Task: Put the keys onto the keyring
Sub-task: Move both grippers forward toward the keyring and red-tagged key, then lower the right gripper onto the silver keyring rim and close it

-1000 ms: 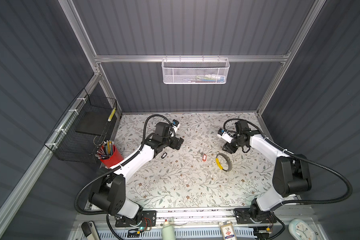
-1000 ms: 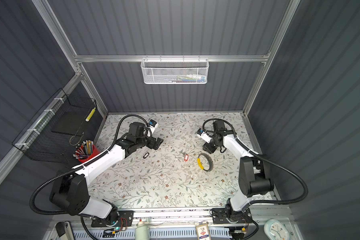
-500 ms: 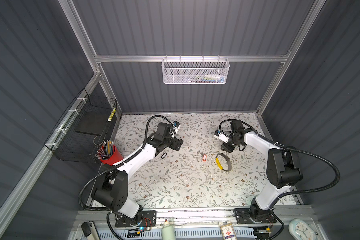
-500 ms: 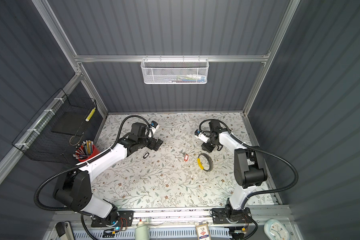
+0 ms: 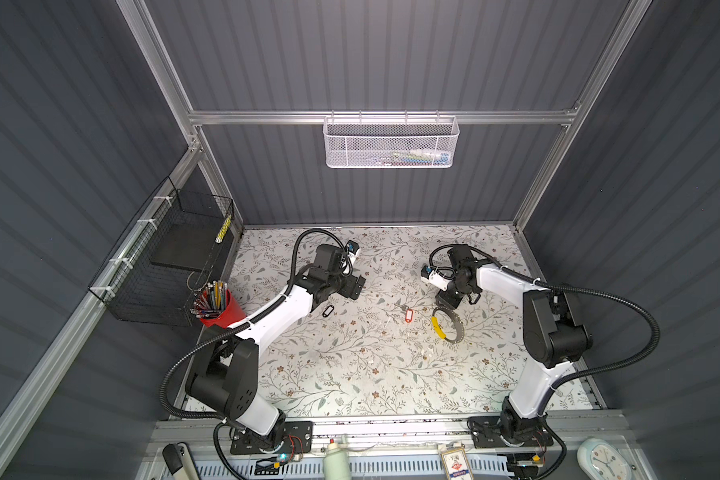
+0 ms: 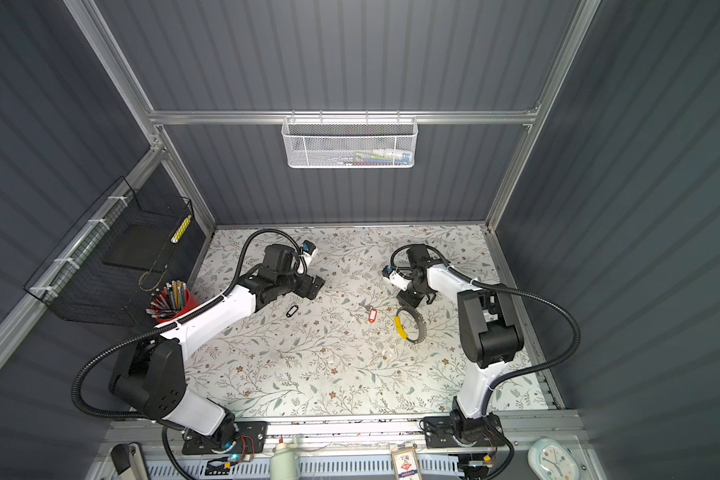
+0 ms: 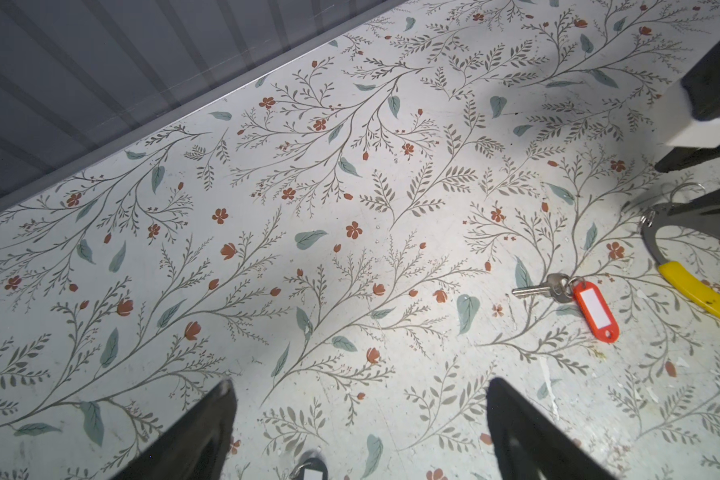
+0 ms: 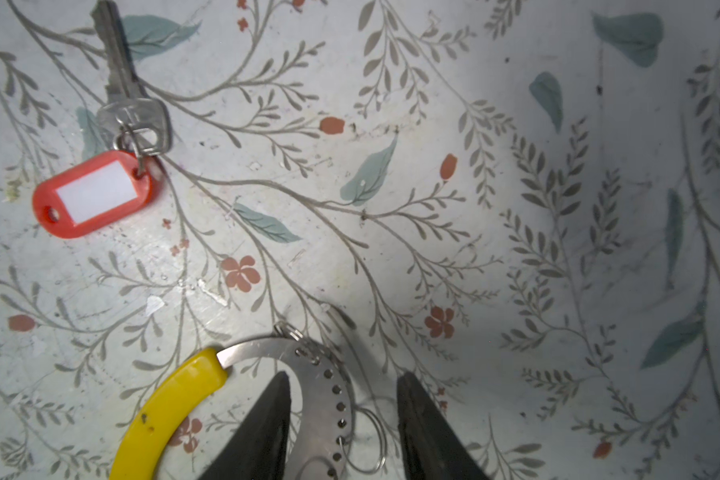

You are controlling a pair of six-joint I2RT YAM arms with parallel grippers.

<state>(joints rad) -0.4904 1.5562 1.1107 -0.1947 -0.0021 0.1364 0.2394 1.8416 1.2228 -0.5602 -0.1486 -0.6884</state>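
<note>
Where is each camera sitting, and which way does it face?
Top views: high above the front edge, looking down on the table; left arm, right arm whole.
Left wrist: raised, looking across the table toward the red-tagged key; left gripper fingers show, open.
Right wrist: close above the keyring; right gripper fingers straddle its band.
Shared: both wrist views show the red-tagged key and keyring.

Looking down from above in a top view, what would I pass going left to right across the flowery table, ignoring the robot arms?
red pencil cup → black-tagged key → red-tagged key → keyring
</note>
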